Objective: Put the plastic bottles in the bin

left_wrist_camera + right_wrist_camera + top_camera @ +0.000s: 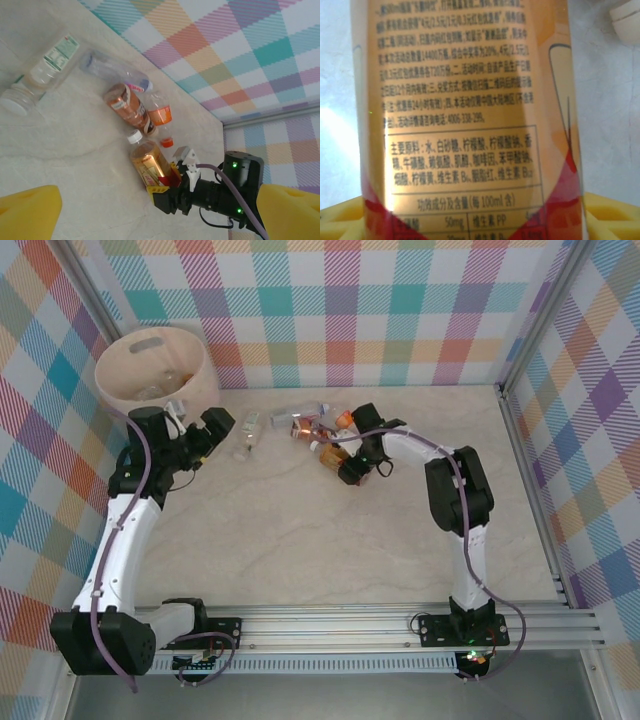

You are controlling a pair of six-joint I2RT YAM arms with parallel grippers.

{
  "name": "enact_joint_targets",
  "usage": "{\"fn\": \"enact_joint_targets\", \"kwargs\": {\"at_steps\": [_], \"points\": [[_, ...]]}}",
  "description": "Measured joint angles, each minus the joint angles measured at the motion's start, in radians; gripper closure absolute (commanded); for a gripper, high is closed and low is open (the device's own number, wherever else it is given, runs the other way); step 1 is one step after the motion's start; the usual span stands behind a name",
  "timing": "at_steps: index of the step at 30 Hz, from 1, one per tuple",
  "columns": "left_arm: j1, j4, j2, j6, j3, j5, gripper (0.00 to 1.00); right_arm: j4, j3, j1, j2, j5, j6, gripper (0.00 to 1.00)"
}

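The pale pink-beige bin (190,352) stands at the back left with some bottles inside (165,390). A cluster of plastic bottles lies mid-table: a green-and-white labelled one (42,70), a clear one (115,72), a brown one (127,107) and an orange one (160,117). My right gripper (350,468) is shut on the base end of a gold-and-red labelled bottle (465,120) lying on the table, its yellow fingers (615,215) on either side. My left gripper (222,425) hovers between bin and cluster, open, its yellow fingers (27,210) wide apart and holding nothing.
Checked cloth walls close the table at the back and on both sides. A metal frame post (525,440) runs along the right edge. A white cap of a neighbouring bottle (625,17) lies just beyond the held bottle.
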Motion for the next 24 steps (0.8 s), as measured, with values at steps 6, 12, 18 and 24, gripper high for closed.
{"fn": "enact_joint_targets", "kwargs": {"at_steps": [6,12,18,24], "points": [[-0.107,0.025,0.050,0.023,0.002,0.007,0.00,0.085,-0.147,0.012,-0.183,-0.029,0.088,0.43],[-0.219,0.036,0.122,0.053,0.042,0.003,0.00,0.187,-0.245,0.037,-0.322,-0.071,0.193,0.46],[-0.288,0.057,0.211,0.075,0.095,-0.001,0.00,0.312,-0.357,0.056,-0.428,-0.151,0.341,0.47],[-0.330,0.134,0.301,0.065,0.111,0.003,0.00,0.447,-0.398,0.073,-0.457,-0.257,0.511,0.47]]}}
